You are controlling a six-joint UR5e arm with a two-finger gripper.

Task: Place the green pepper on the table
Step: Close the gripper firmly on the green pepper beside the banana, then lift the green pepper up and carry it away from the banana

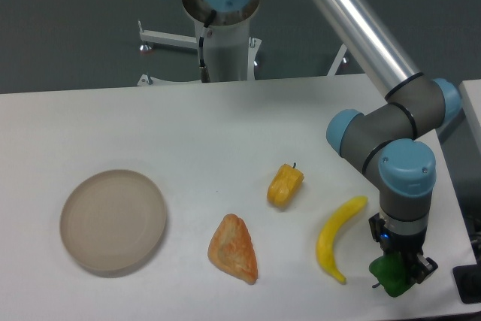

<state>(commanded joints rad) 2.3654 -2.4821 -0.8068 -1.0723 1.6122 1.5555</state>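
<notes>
The green pepper (388, 275) is small, glossy and dark green, near the front right corner of the white table (225, 125). My gripper (398, 274) points down at a slant over it, with its dark fingers close against the pepper's sides, shut on it. The wrist hides the top of the pepper. Whether the pepper touches the tabletop cannot be told.
A yellow banana (336, 236) lies just left of the gripper. A yellow-orange pepper (285, 184) and an orange-brown wedge of toy food (234, 249) sit toward the middle. A round beige plate (113, 220) is at the left. The table's right edge is close by.
</notes>
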